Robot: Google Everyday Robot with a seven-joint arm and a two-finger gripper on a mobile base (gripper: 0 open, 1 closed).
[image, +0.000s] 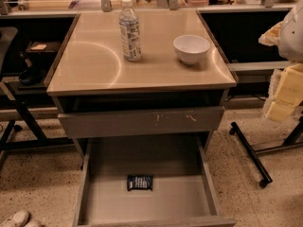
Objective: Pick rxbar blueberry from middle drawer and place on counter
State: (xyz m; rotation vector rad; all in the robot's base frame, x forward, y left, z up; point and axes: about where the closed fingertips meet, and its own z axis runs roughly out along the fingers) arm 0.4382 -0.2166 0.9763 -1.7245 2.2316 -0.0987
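Note:
The rxbar blueberry (pixel 139 182), a small dark blue wrapper with white print, lies flat on the grey floor of the middle drawer (pixel 99 200). That drawer is pulled out wide toward the camera, and the bar sits near its middle, slightly toward the back. Above it is the counter (pixel 90 65), a glossy beige tabletop on the grey cabinet. My gripper is partly in view. A white rounded part (pixel 293 32) and yellow fingers show at the right edge, high and far from the drawer.
A clear water bottle (pixel 129 30) and a white bowl (pixel 191 48) stand on the counter. The shut upper drawer front (pixel 142 122) has orange scratches. A wheeled black stand (pixel 251 155) is at the right, a black table frame at the left.

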